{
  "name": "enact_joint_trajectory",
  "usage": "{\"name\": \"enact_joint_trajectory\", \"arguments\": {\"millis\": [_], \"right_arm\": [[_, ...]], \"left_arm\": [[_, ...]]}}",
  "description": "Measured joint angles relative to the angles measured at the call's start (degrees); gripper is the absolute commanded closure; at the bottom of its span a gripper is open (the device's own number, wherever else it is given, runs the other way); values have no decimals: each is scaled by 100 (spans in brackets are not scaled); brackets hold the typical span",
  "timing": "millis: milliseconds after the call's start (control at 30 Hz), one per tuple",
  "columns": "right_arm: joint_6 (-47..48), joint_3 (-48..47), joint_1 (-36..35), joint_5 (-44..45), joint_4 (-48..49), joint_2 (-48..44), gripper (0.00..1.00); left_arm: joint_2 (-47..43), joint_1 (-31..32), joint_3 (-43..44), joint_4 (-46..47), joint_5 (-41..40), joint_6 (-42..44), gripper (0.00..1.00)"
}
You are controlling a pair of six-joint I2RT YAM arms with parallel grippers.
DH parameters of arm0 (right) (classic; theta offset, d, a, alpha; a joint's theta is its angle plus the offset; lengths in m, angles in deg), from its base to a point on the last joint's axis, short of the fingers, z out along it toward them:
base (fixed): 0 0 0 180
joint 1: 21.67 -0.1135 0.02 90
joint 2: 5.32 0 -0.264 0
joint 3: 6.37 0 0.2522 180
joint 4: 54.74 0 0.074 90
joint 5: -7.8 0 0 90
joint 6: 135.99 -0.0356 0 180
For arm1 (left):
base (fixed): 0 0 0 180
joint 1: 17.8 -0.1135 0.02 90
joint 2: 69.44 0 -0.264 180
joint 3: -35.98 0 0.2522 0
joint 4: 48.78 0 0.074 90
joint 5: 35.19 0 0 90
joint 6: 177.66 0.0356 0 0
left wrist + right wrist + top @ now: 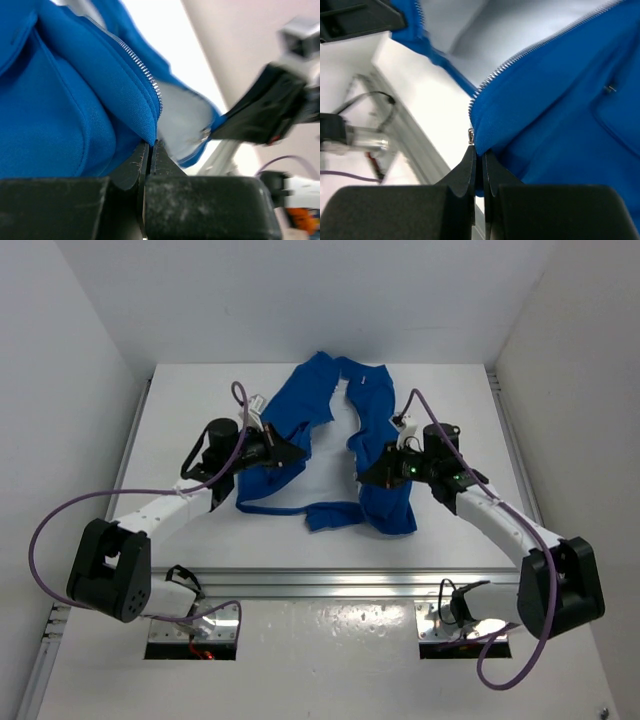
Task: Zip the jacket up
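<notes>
The bright blue jacket [300, 408] lies open on the white table [190, 410], its two front panels spread apart with white lining between them. My left gripper [293, 452] is shut on the edge of the left front panel. In the left wrist view, the jaws [151, 146] pinch blue fabric [60, 100] just below the zipper teeth [135, 57]. My right gripper [366, 476] is shut on the lower corner of the right panel. In the right wrist view, the jaws [479, 153] clamp the jacket [560, 110] beside a small metal zipper end [470, 136].
An aluminium rail [330, 583] runs along the table's near edge, in front of both arm bases. Purple cables [60, 520] loop off each arm. White walls enclose the table on the left, right and back. The right arm [265, 115] shows blurred in the left wrist view.
</notes>
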Motion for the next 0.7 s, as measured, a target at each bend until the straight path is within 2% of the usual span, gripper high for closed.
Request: {"name": "enact_joint_trajectory", "arguments": {"millis": [200,433,700], "right_arm": [[-789,186,-160,-857,1499,468,100],[-1764,251,-297,-1639,3025,970,100],[-2505,251,-352,-2129,3899,1143,100]], "left_arm": [[0,57,-149,960,109,-1008,100],[0,264,-149,1622,114,-1685,100],[35,424,-151,2013,59,-2151,100]]}}
